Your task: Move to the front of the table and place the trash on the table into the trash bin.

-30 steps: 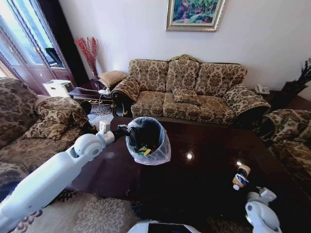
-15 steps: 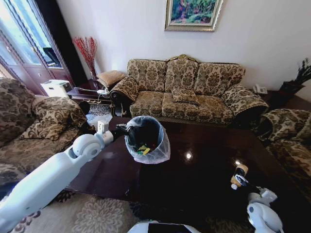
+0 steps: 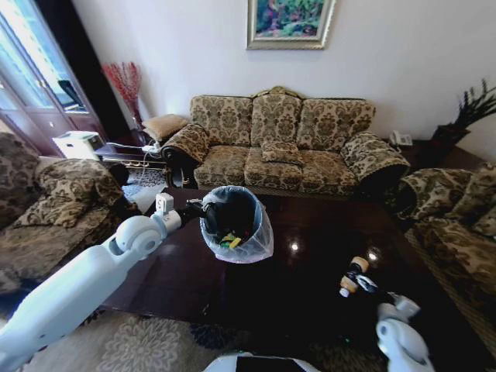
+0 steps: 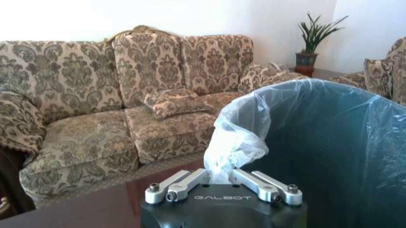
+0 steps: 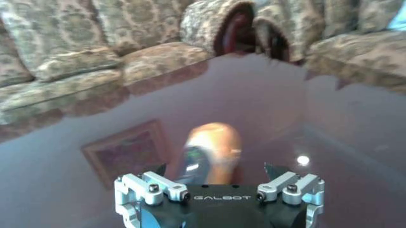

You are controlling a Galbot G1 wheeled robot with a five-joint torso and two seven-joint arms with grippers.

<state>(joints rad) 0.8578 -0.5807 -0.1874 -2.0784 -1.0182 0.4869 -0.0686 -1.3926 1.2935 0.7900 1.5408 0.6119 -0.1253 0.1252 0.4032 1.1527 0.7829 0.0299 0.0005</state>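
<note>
Your left gripper is clamped onto the rim of the trash bin, pinching the bag liner, with the bin held above the table. Your right gripper is open near the tan bottle just above the tabletop, over on the right side, well apart from the bin.

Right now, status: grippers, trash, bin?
Left gripper shut on bin liner. Right gripper open near tan bottle over table. Trash bin held above table, some trash inside.
</note>
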